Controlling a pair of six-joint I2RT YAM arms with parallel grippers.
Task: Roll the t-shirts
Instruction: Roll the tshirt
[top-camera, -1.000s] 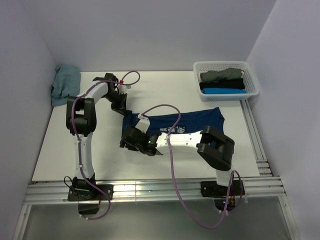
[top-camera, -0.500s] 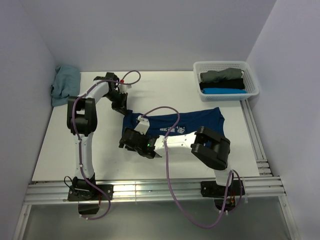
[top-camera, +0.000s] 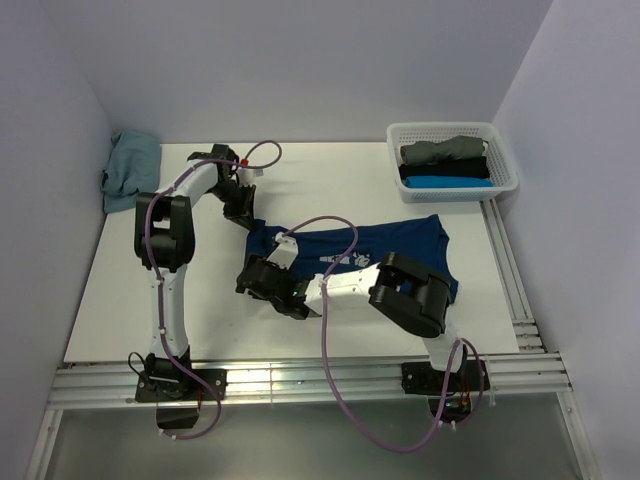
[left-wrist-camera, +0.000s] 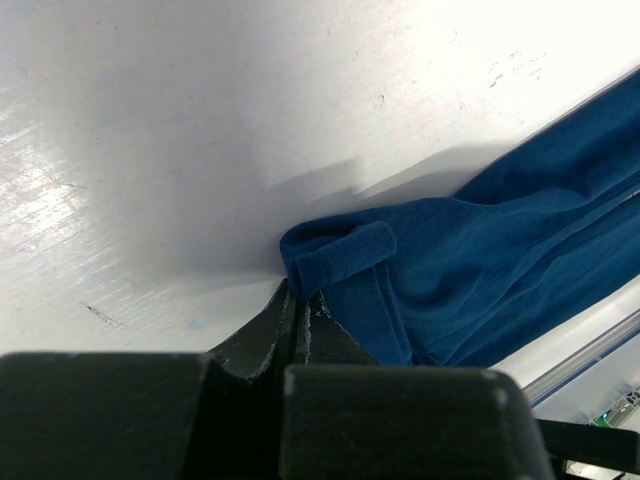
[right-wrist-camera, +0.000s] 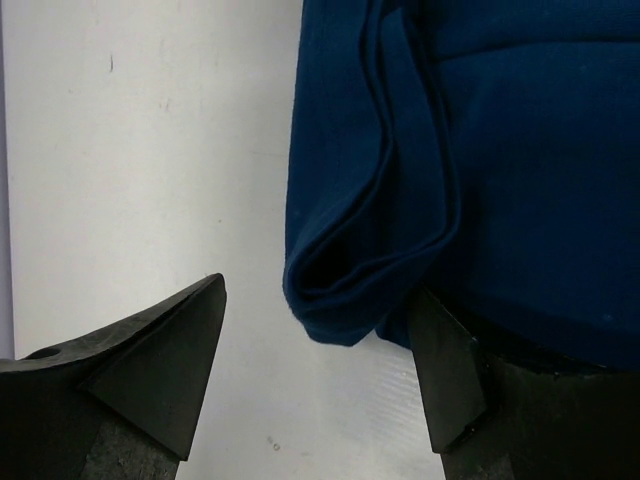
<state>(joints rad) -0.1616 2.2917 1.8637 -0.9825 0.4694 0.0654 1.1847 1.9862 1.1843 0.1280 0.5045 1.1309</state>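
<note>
The navy t-shirt (top-camera: 390, 240) lies as a long band across the middle of the counter (top-camera: 120, 300), its left-hand end pinched at the far corner by the closed left claw (left-wrist-camera: 300, 300), with the right claw (right-wrist-camera: 320, 300) gaping wide around the near corner.

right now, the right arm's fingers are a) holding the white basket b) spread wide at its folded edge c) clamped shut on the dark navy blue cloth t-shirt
b: the right arm's fingers stand wide apart at the folded edge of the dark navy blue cloth t-shirt
</note>
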